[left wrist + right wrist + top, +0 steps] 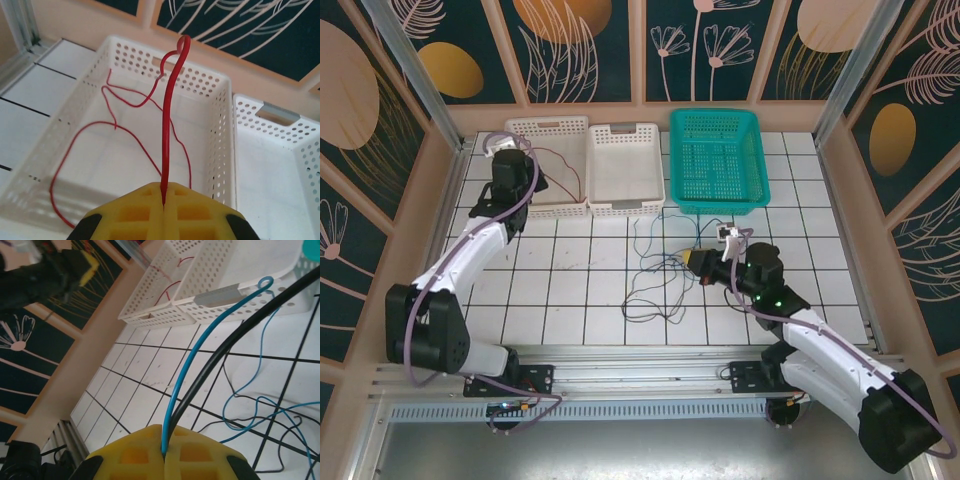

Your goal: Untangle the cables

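A loose tangle of thin blue and black cables [658, 265] sprawls on the white tiled table [580, 300] near its middle in the top view. Just at the tangle's 3 o'clock sits the right gripper [700, 260], its yellow padded jaws clenched on a blue cable [197, 360] and a black cable [240, 330] together. In the right wrist view both strands rise from the seam between the pads, the blue one ending in a small loop, and more blue and black wire lies slack on the tiles toward 4 o'clock. Farther off, at the table's 10 o'clock, the left gripper [506, 152] hovers over a white perforated plastic basket [548, 127]. Its yellow jaws are pressed together on a thin red cable [165, 115], which stands upright from the seam, bends over at the top and trails down in loops across the basket floor. Touching that basket at its 3 o'clock is a second white perforated basket [625, 208], and beyond it, at the table's 1 o'clock, stands a teal mesh basket [718, 113]
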You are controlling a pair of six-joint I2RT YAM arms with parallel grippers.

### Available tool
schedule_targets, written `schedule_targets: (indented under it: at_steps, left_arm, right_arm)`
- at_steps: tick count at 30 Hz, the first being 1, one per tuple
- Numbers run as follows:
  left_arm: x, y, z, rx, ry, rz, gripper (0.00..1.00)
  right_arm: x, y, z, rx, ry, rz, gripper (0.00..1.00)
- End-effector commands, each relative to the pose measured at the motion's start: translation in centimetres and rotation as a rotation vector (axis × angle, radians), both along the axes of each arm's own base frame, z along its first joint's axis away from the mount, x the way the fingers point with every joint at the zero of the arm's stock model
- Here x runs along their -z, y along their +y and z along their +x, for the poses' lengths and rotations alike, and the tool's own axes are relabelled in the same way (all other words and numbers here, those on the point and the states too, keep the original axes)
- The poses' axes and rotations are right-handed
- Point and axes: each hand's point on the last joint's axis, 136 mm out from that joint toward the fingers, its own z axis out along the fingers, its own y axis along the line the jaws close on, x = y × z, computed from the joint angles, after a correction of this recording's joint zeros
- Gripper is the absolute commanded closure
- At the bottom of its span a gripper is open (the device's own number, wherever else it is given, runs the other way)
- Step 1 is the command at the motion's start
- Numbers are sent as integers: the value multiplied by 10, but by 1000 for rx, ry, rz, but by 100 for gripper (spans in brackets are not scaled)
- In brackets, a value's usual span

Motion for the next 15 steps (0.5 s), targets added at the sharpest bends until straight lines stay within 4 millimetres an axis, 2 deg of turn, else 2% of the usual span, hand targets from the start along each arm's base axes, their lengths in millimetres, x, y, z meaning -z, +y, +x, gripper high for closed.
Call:
schedule_targets:
  at_steps: [1, 10, 15]
  left_arm:
    - [12, -8, 13, 19, -2, -47, 100]
    - [81, -19, 21, 39, 125, -95, 100]
    - [109, -26, 20, 52, 167, -135, 100]
  right_arm:
    - [-14, 8, -11, -65, -38, 11, 100]
    - [-47, 24, -27, -141, -101, 32, 100]
    - [-60, 29, -31, -152, -130, 36, 100]
